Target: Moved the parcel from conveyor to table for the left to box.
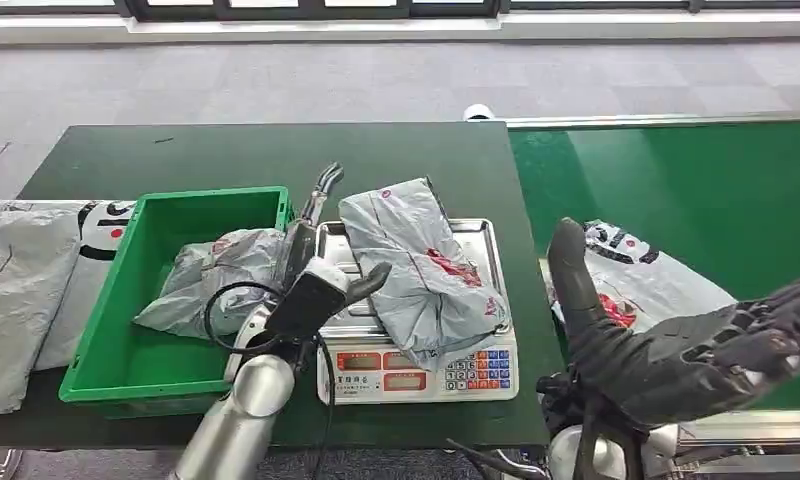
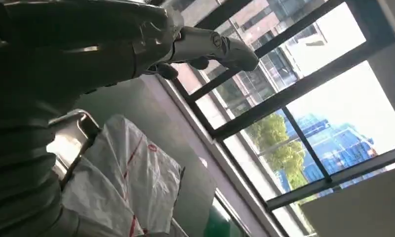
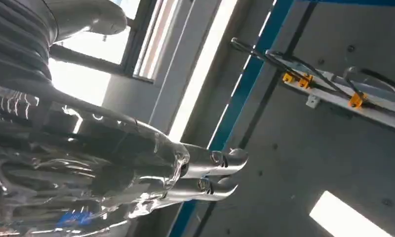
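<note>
While one parcel (image 1: 421, 265) already lies on the scale (image 1: 416, 375) on the table (image 1: 276, 150), boxing is left. Left to right: bags (image 1: 26, 270) at the table's edge; green box (image 1: 106, 340) holding a bag (image 1: 211, 280); left hand (image 1: 316, 255), fingers spread, empty, between box and parcel; right hand (image 1: 676, 350), open, empty, above a conveyor (image 1: 696, 180) parcel (image 1: 646, 280).

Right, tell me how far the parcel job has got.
Done: one grey parcel lies on the scale on the table, and another parcel lies in the green box. In hand: the left hand sits open between box and scale, holding nothing. Left: boxing the scale's parcel; one more bag waits on the conveyor by the open right hand.
</note>
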